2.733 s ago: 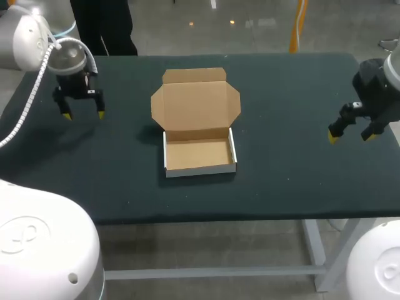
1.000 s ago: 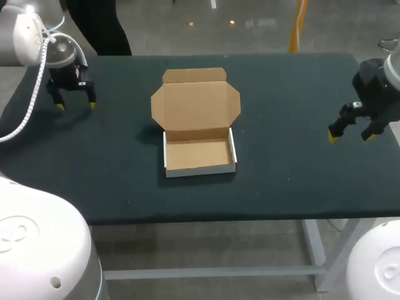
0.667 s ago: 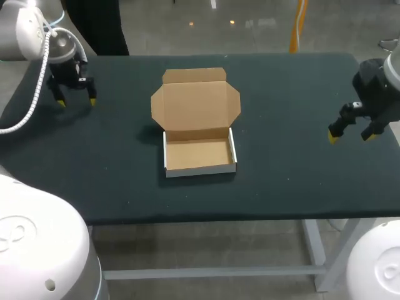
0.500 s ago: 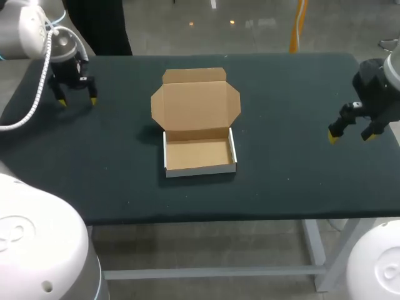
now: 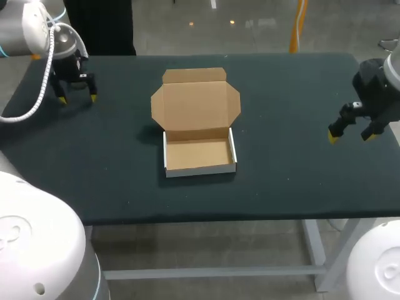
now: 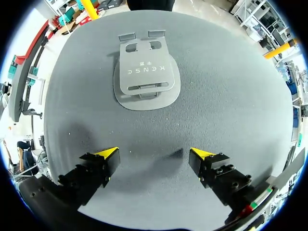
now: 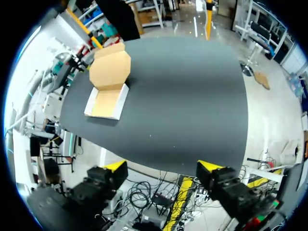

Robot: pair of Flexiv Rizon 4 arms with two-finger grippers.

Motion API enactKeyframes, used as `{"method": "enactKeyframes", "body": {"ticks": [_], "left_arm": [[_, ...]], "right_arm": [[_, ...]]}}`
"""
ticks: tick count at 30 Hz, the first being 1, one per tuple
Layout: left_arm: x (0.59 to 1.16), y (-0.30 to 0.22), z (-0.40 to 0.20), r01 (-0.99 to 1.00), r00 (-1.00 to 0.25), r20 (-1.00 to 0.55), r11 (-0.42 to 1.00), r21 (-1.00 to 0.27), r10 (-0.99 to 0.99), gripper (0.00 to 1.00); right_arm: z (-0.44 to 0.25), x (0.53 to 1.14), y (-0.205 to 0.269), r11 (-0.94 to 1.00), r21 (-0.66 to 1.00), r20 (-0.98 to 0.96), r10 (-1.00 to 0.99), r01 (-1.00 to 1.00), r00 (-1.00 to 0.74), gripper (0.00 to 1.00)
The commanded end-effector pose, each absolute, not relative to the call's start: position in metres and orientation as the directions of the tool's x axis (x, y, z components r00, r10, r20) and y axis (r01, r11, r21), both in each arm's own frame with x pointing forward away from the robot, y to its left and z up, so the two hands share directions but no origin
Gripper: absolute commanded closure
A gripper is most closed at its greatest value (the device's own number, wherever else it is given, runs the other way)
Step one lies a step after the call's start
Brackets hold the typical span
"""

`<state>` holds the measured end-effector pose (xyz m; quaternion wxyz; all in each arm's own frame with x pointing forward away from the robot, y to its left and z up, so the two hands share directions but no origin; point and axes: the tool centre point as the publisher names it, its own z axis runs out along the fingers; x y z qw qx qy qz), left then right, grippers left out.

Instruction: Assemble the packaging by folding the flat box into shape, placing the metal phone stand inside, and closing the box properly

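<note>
Left wrist view puts your left gripper (image 6: 155,156) nearest. Its fingers are spread wide with nothing between them, above the dark table (image 6: 231,96). Just ahead of them, and clear of both tips, the phone stand (image 6: 146,76) lies flat.

Expect the stand to be stiff, smooth and fairly heavy for how thin it looks. Lying flush on the table, it gives you little to get under. Your best hold is probably across its narrower far end, with one finger on each long edge, or at the folded centre piece if that stands proud. The metal may slip, so close firmly.

The stand is a matt grey plate, rounded at the end nearer the gripper and squarer beyond. It has cut-out slots, some print and two small tabs at the far end.

From the head view, the box (image 5: 199,150) sits mid-table, already folded into a shallow tray with white outer walls. Its brown lid (image 5: 195,103) is laid open behind the tray. The box is light card, so it will likely slide if you nudge it. The stand is hard to pick out against the table from here.

Your right gripper (image 5: 350,132) hangs over the right edge, well away from the box. Its fingers are also apart and empty, as the right wrist view confirms.
</note>
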<state>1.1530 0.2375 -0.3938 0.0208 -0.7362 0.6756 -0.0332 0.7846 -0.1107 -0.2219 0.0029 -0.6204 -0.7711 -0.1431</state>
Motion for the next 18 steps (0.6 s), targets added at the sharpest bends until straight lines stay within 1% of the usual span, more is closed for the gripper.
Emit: {"method": "enactKeyframes", "body": {"ticks": [1,18], "left_arm": [[1.162,0.24,-0.397,-0.995,0.087,0.02,-0.088,-0.052,-0.996,0.0],[1.182,0.244,-0.393,-0.994,0.086,0.016,-0.087,-0.059,-0.996,0.0]], "right_arm": [[-0.221,0.783,-0.111,0.189,0.215,0.18,0.957,0.958,-0.229,0.0],[-0.221,0.783,-0.111,0.189,0.215,0.18,0.957,0.958,-0.229,0.0]]}}
